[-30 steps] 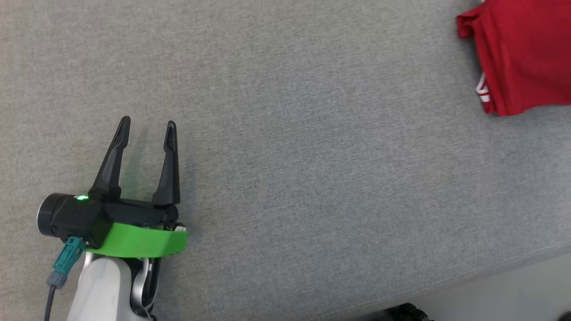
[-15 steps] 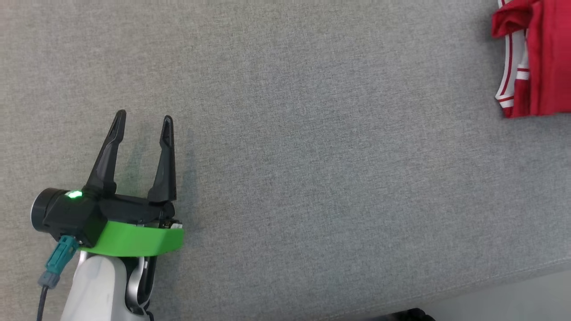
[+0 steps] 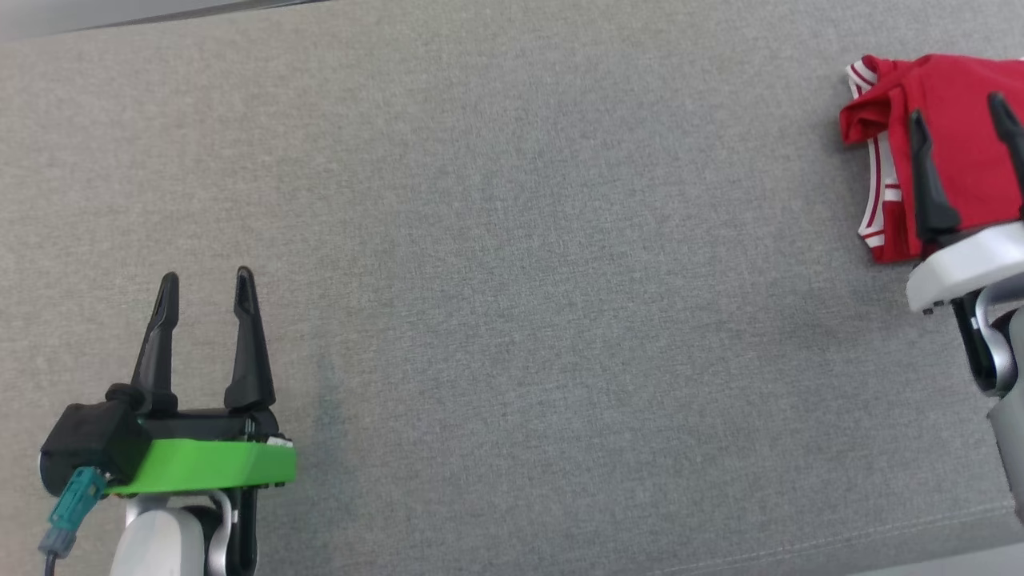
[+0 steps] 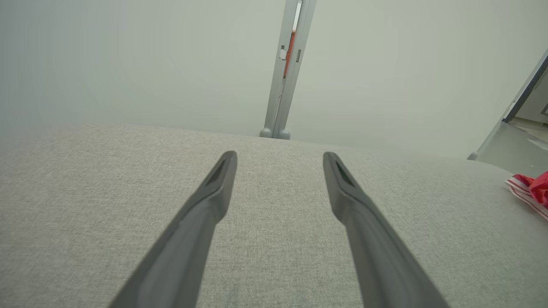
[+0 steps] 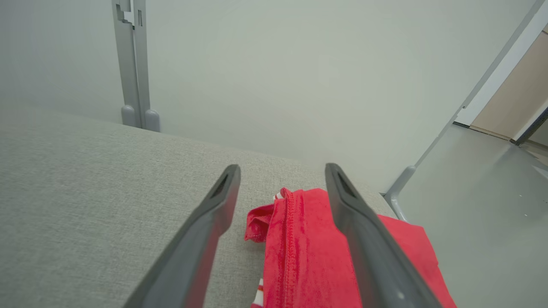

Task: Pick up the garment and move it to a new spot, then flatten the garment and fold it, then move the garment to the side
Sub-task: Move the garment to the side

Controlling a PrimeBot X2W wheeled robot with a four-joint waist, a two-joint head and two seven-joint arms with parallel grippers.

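Note:
The garment [image 3: 956, 136], red with white striped trim, lies folded at the far right of the grey fabric surface [image 3: 520, 280]. My right gripper [image 3: 960, 108] hovers over the garment with its fingers spread and open, nothing between them. In the right wrist view the garment [image 5: 299, 248] lies below and between the two fingers, and the right gripper [image 5: 282, 171] is open. My left gripper [image 3: 204, 284] is open at the lower left, far from the garment. In the left wrist view the left gripper [image 4: 278, 158] is open over bare fabric, and the garment [image 4: 531, 190] shows at the right edge.
A pale wall with a grey upright post [image 4: 287, 68] rises behind the surface. The surface's right end [image 5: 391, 201] lies close to the garment, with grey floor [image 5: 479, 205] beyond it. The surface's near edge [image 3: 920, 528] runs along the bottom right.
The right gripper has come into the head view, open over the garment. The head camera has shifted, so the surface's far edge now shows at the top left. The left gripper stays open.

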